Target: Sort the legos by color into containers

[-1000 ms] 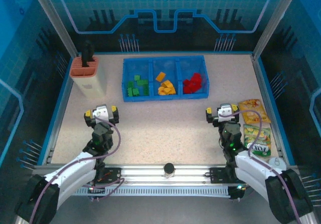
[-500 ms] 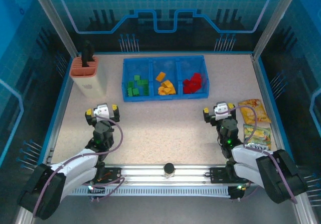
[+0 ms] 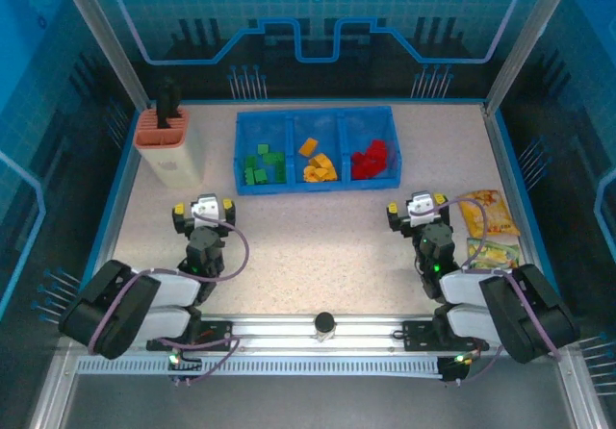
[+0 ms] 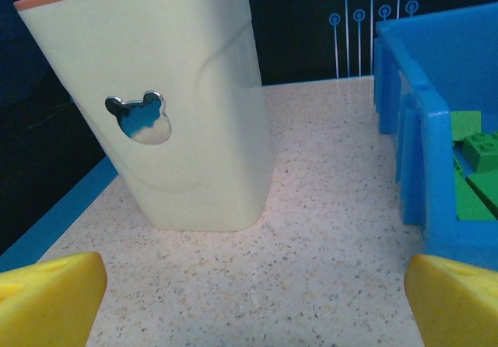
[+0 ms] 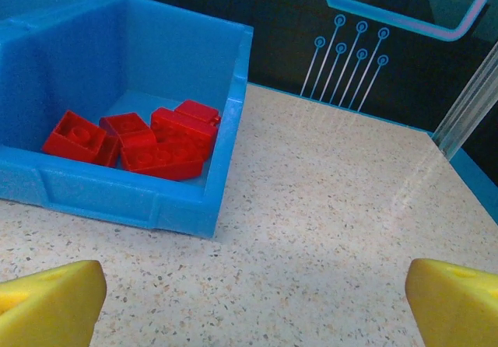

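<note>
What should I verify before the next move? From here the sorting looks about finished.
1. Green legos alone in the left compartment of the blue tray: ok.
2. Orange legos alone in the middle compartment: ok.
3. Red legos alone in the right compartment: ok.
4. No stray legos on the table: ok in the top view; cannot tell under the arms.
5. Left fingers open with nothing between them: ok.
6. Right fingers open with nothing between them: ok.
</note>
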### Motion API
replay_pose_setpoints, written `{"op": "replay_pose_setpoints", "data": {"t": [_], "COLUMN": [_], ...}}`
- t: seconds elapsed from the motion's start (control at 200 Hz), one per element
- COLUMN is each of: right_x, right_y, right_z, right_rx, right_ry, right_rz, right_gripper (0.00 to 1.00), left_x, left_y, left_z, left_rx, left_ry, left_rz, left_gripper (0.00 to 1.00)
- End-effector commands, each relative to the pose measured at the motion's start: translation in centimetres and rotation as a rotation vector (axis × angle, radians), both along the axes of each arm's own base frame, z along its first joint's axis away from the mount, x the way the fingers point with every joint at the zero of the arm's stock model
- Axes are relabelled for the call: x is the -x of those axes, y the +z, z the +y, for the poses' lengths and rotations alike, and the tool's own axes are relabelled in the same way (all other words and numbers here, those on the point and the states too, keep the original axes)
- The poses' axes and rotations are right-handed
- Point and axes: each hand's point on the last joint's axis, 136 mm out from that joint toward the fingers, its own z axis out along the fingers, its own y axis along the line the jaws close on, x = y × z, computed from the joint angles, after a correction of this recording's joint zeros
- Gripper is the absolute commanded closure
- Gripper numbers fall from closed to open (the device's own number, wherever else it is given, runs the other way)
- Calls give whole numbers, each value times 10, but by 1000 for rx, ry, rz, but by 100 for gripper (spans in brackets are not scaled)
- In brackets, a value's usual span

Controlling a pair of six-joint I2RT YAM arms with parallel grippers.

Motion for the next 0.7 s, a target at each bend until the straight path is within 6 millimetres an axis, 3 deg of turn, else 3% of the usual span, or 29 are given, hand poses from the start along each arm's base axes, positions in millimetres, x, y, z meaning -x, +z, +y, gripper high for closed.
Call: {"op": "replay_pose_setpoints", "data": {"t": [0.0, 0.695], "right_x": [-7, -2], "right_y": [27, 29], "right_z": [-4, -35], "right_rx": [-15, -135], "right_ry": [-20, -95], "right_rz": [-107, -159], "right_gripper": [0, 0], "left_x": [-4, -12], "left_y": [30, 28], "left_z": [0, 11], "left_rx": [22, 53], "left_ry": [-4, 22], "left_rz": [-137, -141], "left_gripper": [1, 1]}}
